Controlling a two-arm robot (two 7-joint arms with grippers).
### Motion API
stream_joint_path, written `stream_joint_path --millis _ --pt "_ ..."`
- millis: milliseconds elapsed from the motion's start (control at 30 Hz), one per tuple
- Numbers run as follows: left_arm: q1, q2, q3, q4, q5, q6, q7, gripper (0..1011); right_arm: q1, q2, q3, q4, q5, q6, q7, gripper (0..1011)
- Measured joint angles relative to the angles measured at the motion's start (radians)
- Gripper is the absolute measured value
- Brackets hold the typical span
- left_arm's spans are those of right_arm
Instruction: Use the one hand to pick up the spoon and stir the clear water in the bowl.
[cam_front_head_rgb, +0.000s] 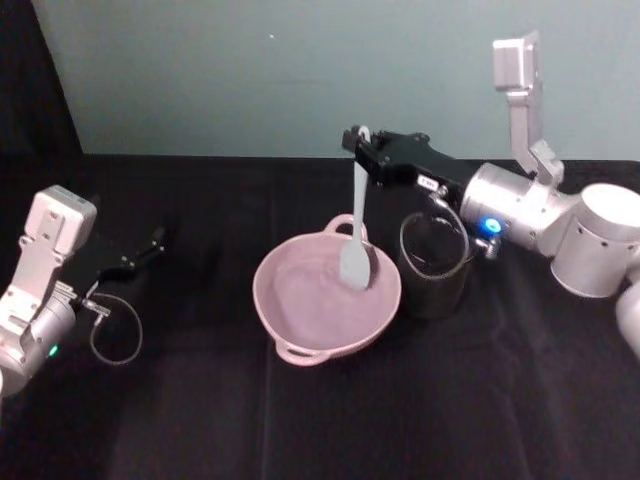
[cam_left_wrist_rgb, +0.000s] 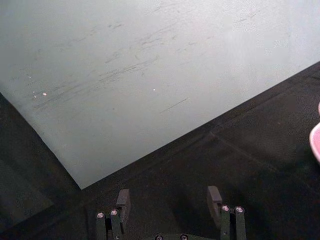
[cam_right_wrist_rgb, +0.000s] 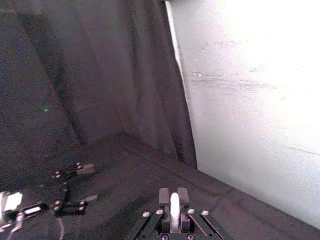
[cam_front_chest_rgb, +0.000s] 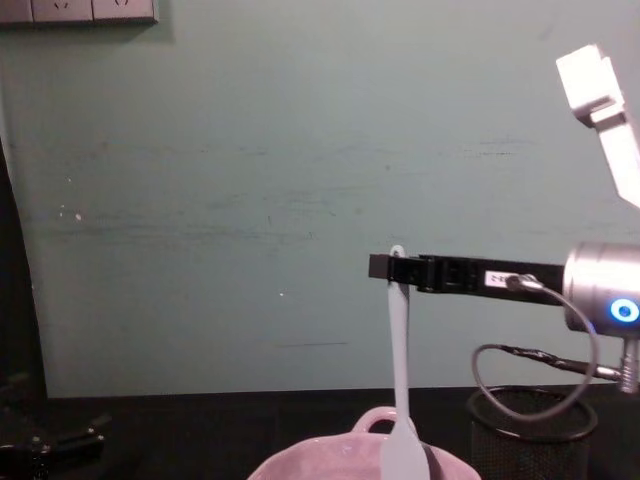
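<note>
- Spoon (cam_front_head_rgb: 356, 215): hanging upright, handle end up, flat head down inside the bowl (cam_front_head_rgb: 290, 345), toward the far-right side.
- Water (cam_front_head_rgb: 310, 300): barely visible against the pink, so can't tell if the head is dipped in or just above the surface.
- Right gripper (cam_front_head_rgb: 358, 143): clamped on the very tip of the spoon handle, reaching in sideways above the bowl. Right wrist cam shows the white handle pinched btwn the fingers.
- Step, imo: pickup done, stirring stage now.
- Next move prob needs the head low enough to be in the water, then small slow circles w/o scraping the bowl wall. Grip is way up at the end, so the head could swing.
- Mesh cup (cam_front_head_rgb: 432, 275): just right of the bowl, under the arm. Worth not clipping.
- Left gripper (cam_front_head_rgb: 150, 245): parked far left over the black table (cam_front_head_rgb: 200, 420), fingers spread, holding nothing.
</note>
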Motion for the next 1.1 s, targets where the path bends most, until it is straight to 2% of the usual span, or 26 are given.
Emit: stream_joint_path --millis 133,233,500,767,900,1100 --pt "0.0 0.0 0.0 0.0 0.0 0.0 0.0 1011 -0.051 0.028 0.007 -0.08 0.016 0.019 -0.012 109" --pt "0.0 0.0 0.0 0.0 0.0 0.0 0.0 1011 -0.072 0.036 0.005 -0.113 0.023 0.024 -0.014 109" --pt "0.0 0.0 0.0 0.0 0.0 0.0 0.0 1011 -0.078 0.021 -0.02 -0.119 0.032 0.024 -0.006 109" --pt "0.0 0.0 0.0 0.0 0.0 0.0 0.0 1011 -0.022 -0.035 -0.054 -0.039 0.031 0.001 0.024 108" --pt "0.0 0.0 0.0 0.0 0.0 0.0 0.0 1011 0.0 -0.055 -0.061 -0.002 0.03 -0.008 0.034 109" --pt "0.0 0.0 0.0 0.0 0.0 0.0 0.0 1011 0.055 -0.093 -0.064 0.095 0.021 -0.03 0.054 109"
